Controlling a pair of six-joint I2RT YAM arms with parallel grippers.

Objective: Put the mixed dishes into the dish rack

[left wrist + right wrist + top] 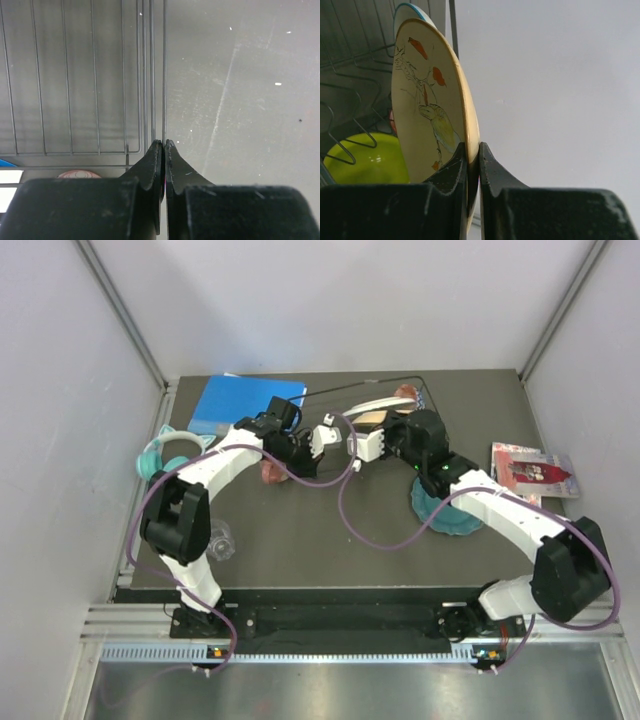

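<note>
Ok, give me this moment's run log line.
left end effector: shut on dish rack wire | right end effector: holds white plate with red-and-green marks upright by rim | lime bowl: beside plate

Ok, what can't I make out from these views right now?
Left wrist: whether the left claw pinches the dish rack's wire; its fingertips hide the contact.
Top view: rack interior, mostly covered by both claws.
Right wrist: white plate's lower rim, behind the right claw.
Top view: teal scalloped plate, partly under the right arm.
</note>
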